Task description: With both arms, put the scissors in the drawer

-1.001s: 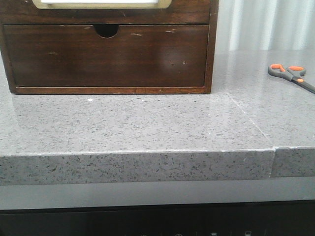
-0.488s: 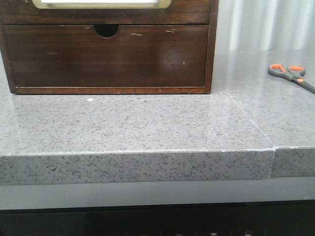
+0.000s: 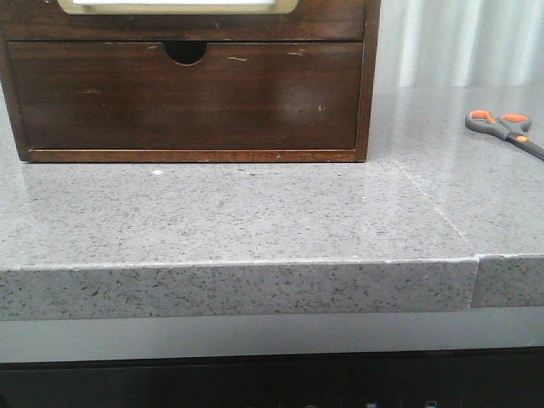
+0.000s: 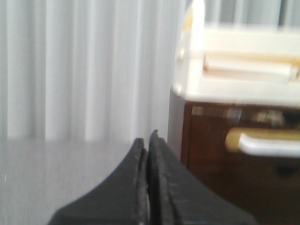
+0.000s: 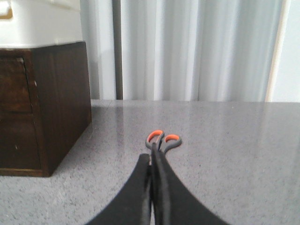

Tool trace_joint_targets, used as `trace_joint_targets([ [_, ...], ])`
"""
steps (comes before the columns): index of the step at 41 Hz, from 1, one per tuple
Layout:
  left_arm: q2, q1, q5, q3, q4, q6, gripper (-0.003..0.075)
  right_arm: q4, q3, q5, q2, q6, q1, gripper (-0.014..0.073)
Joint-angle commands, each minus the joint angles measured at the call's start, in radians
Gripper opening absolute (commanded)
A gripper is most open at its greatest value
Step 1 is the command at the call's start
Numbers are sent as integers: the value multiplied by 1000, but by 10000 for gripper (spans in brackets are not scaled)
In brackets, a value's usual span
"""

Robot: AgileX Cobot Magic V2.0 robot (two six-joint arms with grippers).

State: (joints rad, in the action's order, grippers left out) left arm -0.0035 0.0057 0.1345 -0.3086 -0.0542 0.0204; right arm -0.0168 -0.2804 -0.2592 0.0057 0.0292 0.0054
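1. You are looking at the scissors [image 3: 505, 129] lying flat on the grey speckled table [image 3: 255, 221], far off to the right of the wooden cabinet [image 3: 187, 85] — well apart from it, near the right edge of the front view.
2. Their orange-lined finger loops are pointing toward the cabinet side, and the dark blades are running off the right edge of the front view.
3. In the right wrist view the scissors [image 5: 162, 141] are sitting just beyond the tips of your right gripper [image 5: 153, 161], with the loops on the far side; the tips are covering the rest, so you cannot tell whether anything is touching.
4. Your right jaws are pressed together, clenched on nothing.
5. Your left gripper [image 4: 148, 140] is hanging beside the cabinet's left side; its jaws are likewise clamped together and holding nothing.
6. The drawer [image 4: 243, 140] with the white, cream-rimmed panel is showing in the left wrist view, blurred; it is sitting in the upper part of the cabinet. In the front view only the lower strip of that panel [image 3: 178, 6] is peeking in at the top edge.
7. Below it, the plain-fronted drawer [image 3: 183, 98] with the half-round notch is sitting flush in the cabinet — fully pushed in.
8. Pale pleated curtains [image 5: 197, 51] are hanging behind the table.
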Motion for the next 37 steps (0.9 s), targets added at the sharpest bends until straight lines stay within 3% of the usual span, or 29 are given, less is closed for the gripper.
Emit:
trace_joint_targets([
  [1, 26, 1, 28, -169, -8, -6, -20, 9, -117, -14, 65, 0, -5, -67],
  [15, 273, 1, 310, -495, -5, -6, -20, 17, -394, -228, 327, -1, -5, -67],
  [30, 417, 1, 475, -492, -5, -6, -20, 36, -406, -284, 510, -1, -5, -67],
  [37, 443, 1, 475, -459, -7, -6, -20, 42, -406, -332, 549, -1, -5, -67],
])
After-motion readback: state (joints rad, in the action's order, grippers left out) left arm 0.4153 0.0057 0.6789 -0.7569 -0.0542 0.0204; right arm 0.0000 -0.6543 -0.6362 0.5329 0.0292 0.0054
